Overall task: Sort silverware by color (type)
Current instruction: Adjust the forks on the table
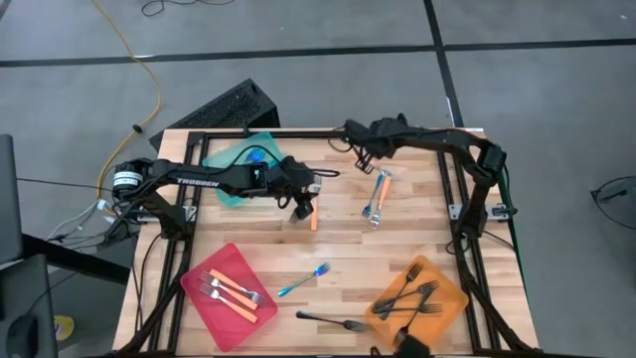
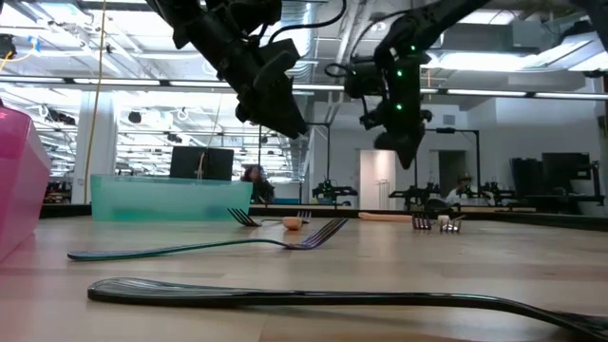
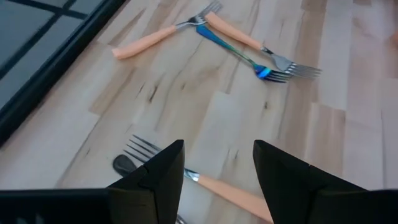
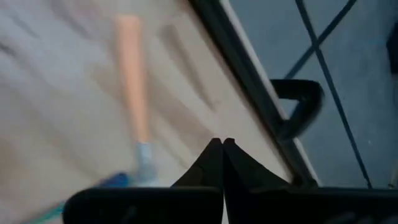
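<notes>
Hovering over the pale wood-grain table (image 1: 338, 254), the left gripper (image 3: 217, 180) spreads its blunt dark fingers partway, empty, straddling a slim orange-handled fork (image 3: 227, 193) with metal tines. The right gripper (image 4: 222, 163) at 1 o'clock is pinched fully together on nothing. Crossed orange and blue forks (image 1: 377, 197) lie just below it. Black forks (image 1: 412, 296) fill the orange translucent tray (image 1: 449, 306) at 5 o'clock; orange-handled ones the red tray (image 1: 204, 298) at 7.
</notes>
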{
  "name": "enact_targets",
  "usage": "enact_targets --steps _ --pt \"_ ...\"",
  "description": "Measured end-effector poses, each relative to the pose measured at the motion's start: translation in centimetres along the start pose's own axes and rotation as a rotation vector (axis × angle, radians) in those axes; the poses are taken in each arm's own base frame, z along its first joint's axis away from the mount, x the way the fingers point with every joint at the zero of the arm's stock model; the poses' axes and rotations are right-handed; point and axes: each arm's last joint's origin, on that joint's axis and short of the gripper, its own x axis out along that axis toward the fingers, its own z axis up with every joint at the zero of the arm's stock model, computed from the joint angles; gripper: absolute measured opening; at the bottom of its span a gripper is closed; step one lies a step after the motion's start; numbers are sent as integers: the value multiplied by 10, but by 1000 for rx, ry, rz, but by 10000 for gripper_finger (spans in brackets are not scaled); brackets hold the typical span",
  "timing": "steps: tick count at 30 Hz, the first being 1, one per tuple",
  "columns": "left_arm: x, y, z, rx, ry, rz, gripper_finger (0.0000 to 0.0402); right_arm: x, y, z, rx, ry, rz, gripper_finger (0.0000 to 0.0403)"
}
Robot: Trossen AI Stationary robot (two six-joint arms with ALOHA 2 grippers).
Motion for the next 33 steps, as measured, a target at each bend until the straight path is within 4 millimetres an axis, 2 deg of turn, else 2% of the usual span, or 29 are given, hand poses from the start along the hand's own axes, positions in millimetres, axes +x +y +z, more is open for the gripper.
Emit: enact_targets --steps 4,7,10,13,17,21,26,28,31,33 --pt "1 4 0 -27 2 4 176 23 -22 0 23 73 -13 22" --pt "1 3 0 -28 2 0 176 41 -27 -4 75 167 50 15" --pt "1 3 0 -23 2 -1 176 50 -18 -6 80 231 66 15" --pt "1 3 0 -23 2 2 176 64 -1 -6 42 283 94 15" --pt "1 3 0 -22 2 1 176 70 20 -5 -16 339 153 15" --pt "1 3 0 -9 1 2 176 60 48 7 -84 302 243 17" --pt "1 3 0 -8 2 2 176 25 79 31 -184 132 387 18" --pt "0 3 0 -12 8 2 176 8 88 39 -240 38 388 17" --pt "0 2 -1 -8 13 -12 176 -8 81 45 -224 -42 279 17" --pt "0 1 -1 -8 13 -25 176 -4 66 48 -134 -27 203 17"
